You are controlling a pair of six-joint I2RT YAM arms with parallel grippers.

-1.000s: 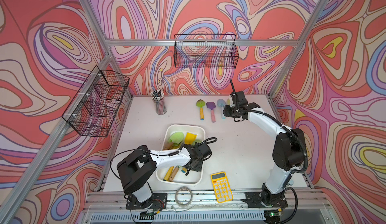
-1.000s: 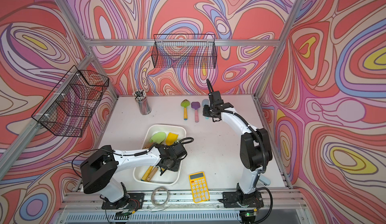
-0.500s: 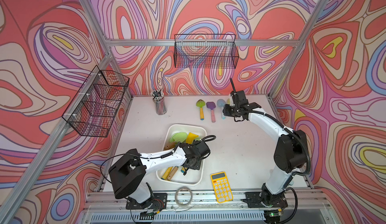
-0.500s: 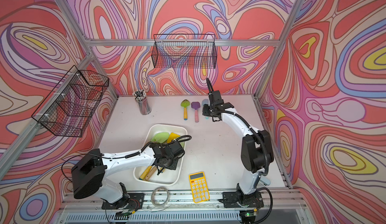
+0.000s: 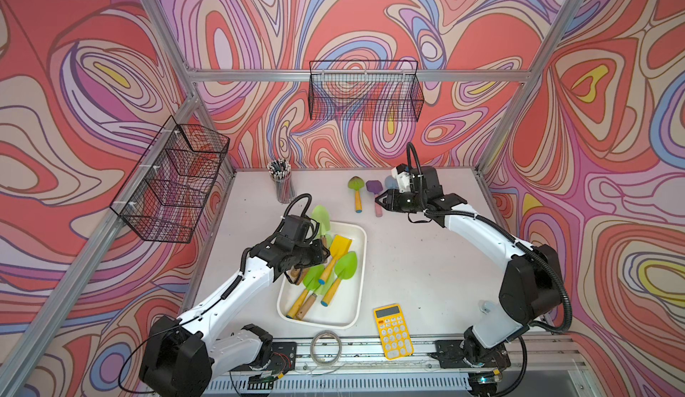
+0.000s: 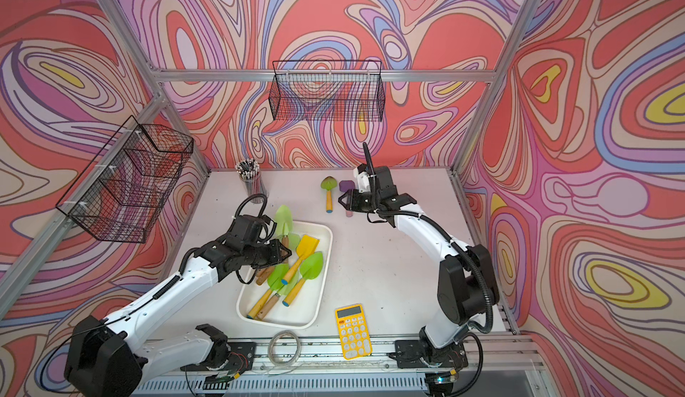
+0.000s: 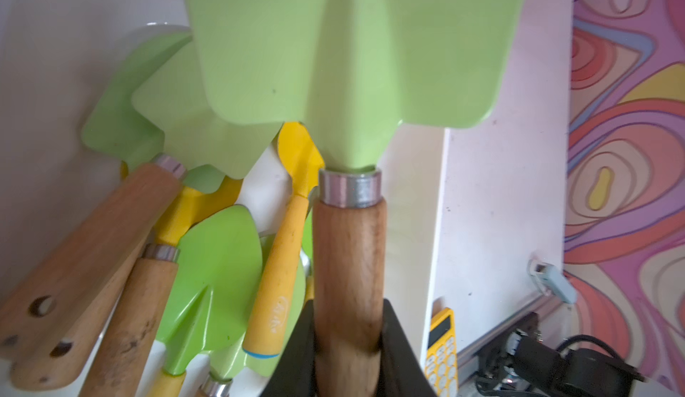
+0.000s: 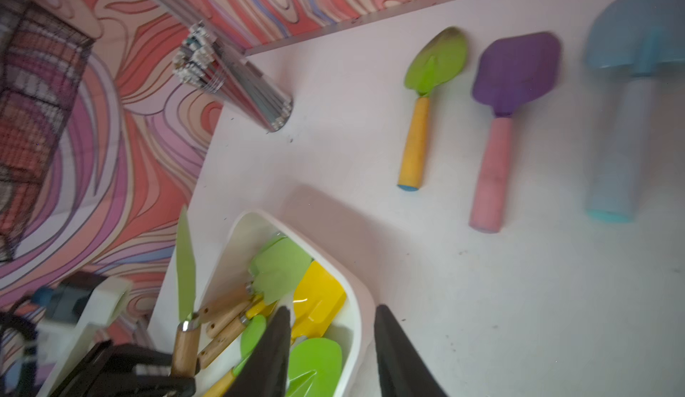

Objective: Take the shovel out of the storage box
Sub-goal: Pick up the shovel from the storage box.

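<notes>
The left gripper point(image 7: 348, 326) is shown with its jaws pinched on the wooden handle of a pale green shovel point(image 7: 344, 61). The shovel is held over the far left corner of the storage box point(image 5: 339, 308), with its blade raised and pointing away from the robot. The right gripper point(image 5: 379, 204) is seen over the far part of the table point(image 5: 426, 258), its jaws spread and empty. The shovel is best lifted straight up until it is clear of the rim and of the other shovels point(image 5: 333, 265) piled beneath. The pinch should be kept firm, since the blade, grasped well back, could swing. The handle's end is hidden inside the jaws, and the blade's tip is cut off in the left wrist view. It cannot be told whether the shovel touches the pile. A blue shovel point(image 8: 622, 117) is largely hidden behind the right gripper in both top views.
</notes>
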